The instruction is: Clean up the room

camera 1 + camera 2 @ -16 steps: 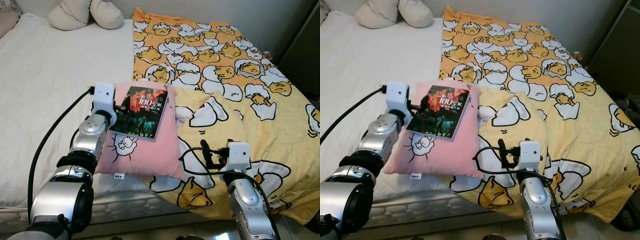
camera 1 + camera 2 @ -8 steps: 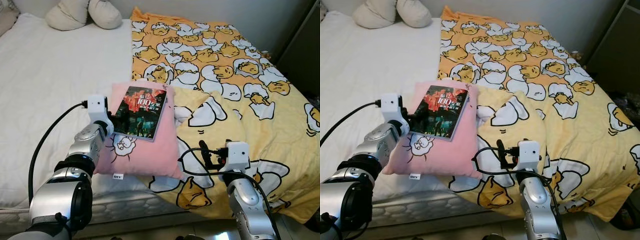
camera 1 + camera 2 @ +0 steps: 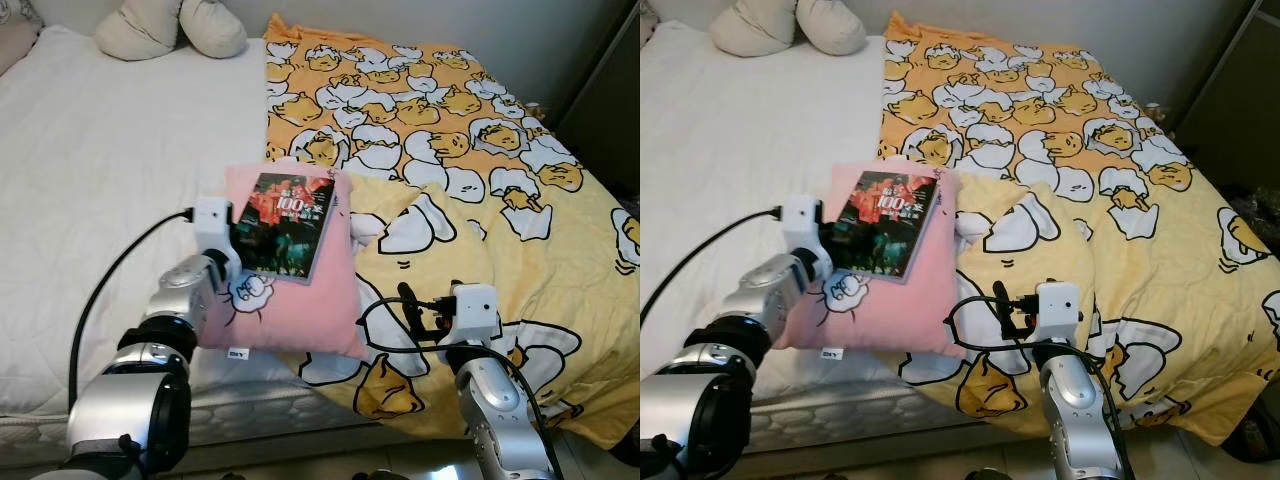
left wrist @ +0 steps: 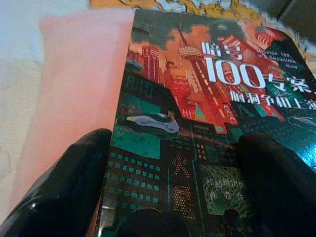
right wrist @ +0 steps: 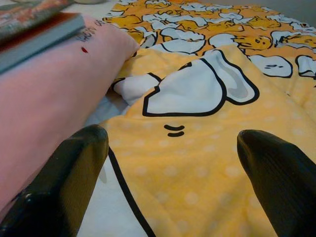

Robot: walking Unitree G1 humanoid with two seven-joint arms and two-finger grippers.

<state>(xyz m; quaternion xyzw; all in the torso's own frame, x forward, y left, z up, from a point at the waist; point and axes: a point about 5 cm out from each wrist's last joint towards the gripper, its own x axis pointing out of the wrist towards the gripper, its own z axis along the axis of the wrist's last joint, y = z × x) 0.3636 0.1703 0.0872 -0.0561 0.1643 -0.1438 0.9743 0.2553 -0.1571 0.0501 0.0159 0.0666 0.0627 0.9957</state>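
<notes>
Left arm: stretched forward over bed's near edge.
Left gripper [image 4: 173, 197]: fingers spread wide.
Right arm: raised near bed's front edge.
Right gripper [image 5: 173, 187]: fingers parted, holding nothing.

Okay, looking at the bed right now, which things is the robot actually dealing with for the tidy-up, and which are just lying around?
In the job:
- dark book with a red city cover, lying on the pillow
- pink square pillow with a cartoon print
- left gripper, fingers open at the book's near edge

Lying about:
- yellow quilt with egg characters
- two cream cushions at the head of the bed
- right gripper, open over the quilt
</notes>
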